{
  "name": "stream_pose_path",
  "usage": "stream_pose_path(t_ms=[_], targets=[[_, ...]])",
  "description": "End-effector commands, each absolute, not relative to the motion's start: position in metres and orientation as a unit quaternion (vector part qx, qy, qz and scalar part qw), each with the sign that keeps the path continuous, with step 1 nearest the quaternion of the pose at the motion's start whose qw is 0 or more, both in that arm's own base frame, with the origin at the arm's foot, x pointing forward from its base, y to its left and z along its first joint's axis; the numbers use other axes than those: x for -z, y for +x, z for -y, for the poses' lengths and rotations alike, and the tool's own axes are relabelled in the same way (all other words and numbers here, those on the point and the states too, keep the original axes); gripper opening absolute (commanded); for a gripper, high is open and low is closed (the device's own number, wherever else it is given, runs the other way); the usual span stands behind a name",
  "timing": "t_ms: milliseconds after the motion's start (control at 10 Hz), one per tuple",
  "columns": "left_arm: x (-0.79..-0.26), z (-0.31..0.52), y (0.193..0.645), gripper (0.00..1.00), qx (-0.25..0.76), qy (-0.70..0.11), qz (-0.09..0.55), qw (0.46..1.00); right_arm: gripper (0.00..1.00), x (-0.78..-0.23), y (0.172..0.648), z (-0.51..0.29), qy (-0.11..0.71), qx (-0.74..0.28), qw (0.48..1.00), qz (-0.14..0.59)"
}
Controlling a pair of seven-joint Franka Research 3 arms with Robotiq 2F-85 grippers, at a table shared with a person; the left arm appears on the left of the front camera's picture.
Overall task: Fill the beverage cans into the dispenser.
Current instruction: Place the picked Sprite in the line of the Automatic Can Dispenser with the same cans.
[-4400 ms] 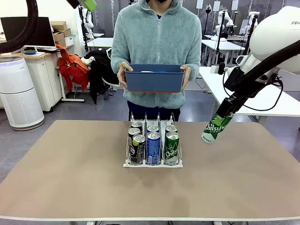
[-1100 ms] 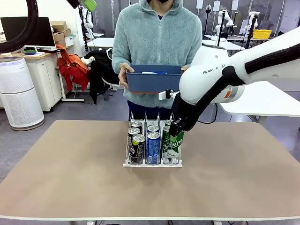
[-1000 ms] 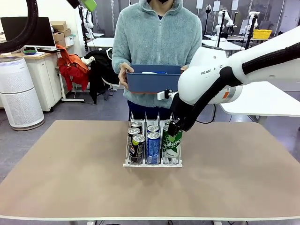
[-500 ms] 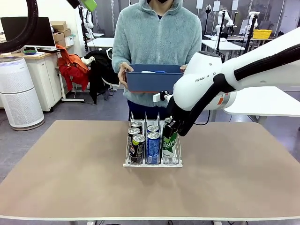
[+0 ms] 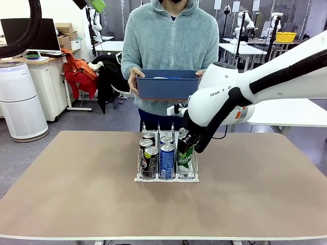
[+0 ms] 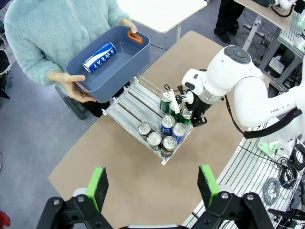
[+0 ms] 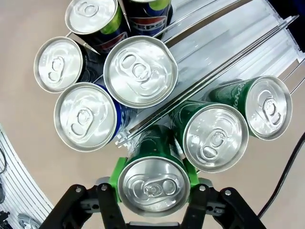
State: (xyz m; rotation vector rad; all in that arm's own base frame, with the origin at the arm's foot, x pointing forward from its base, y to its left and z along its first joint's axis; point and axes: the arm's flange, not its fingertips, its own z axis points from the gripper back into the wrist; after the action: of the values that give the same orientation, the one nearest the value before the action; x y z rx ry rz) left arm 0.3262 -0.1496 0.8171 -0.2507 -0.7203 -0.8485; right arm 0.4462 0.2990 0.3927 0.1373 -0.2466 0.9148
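My right gripper [image 5: 188,139] is shut on a green can [image 5: 184,156] [image 7: 153,184], held from the top over the right lane of the dispenser [image 5: 138,177] [image 6: 126,104] [image 7: 228,62]. Two more green cans [image 7: 215,138] stand in that lane just past the held one. The middle lane holds blue cans [image 5: 167,159] [image 7: 86,117] and the left lane black-and-green ones [image 5: 149,161] [image 7: 59,64]. Whether the held can rests on the rack I cannot tell. My left gripper [image 6: 153,186] hangs open high above the table, nothing between its green pads [image 6: 98,183].
A person stands at the far side holding a dark blue bin [image 5: 168,90] [image 6: 90,83] above the rack's back end; one blue can [image 6: 98,57] lies in it. Bare table [image 5: 76,194] spreads left, right and in front of the rack.
My right gripper has carried the green can from the right side of the table to the dispenser, then shifted it slightly left and lower into the right lane. The left arm stayed still.
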Motion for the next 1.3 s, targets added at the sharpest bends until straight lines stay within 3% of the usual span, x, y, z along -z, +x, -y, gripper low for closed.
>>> stream_pose_path(t_ms=[0,100,200,300,400,600,1200], targets=[[-0.816,0.148,0.325,1.00,0.400,-0.119,0.340,0.843,0.58,-0.400,0.455,-0.296,0.050,-0.446,0.884,0.132],[-0.816,0.148,0.325,1.00,0.400,-0.119,0.340,0.843,0.58,-0.400,0.454,-0.295,0.050,-0.450,0.883,0.123],[-0.816,0.148,0.325,1.00,0.400,-0.119,0.340,0.843,0.77,-0.401,0.453,-0.294,0.052,-0.452,0.882,0.120],[-0.816,0.148,0.325,1.00,0.400,-0.119,0.340,0.843,0.77,-0.405,0.452,-0.292,0.056,-0.453,0.882,0.116],[-0.816,0.148,0.325,1.00,0.400,-0.119,0.340,0.843,0.96,-0.412,0.447,-0.290,0.062,-0.449,0.885,0.108],[-0.816,0.148,0.325,1.00,0.400,-0.119,0.340,0.843,1.00,-0.422,0.443,-0.287,0.070,-0.436,0.891,0.111],[-0.816,0.148,0.325,1.00,0.400,-0.119,0.340,0.843,1.00,-0.430,0.442,-0.290,0.068,-0.433,0.890,0.124]])
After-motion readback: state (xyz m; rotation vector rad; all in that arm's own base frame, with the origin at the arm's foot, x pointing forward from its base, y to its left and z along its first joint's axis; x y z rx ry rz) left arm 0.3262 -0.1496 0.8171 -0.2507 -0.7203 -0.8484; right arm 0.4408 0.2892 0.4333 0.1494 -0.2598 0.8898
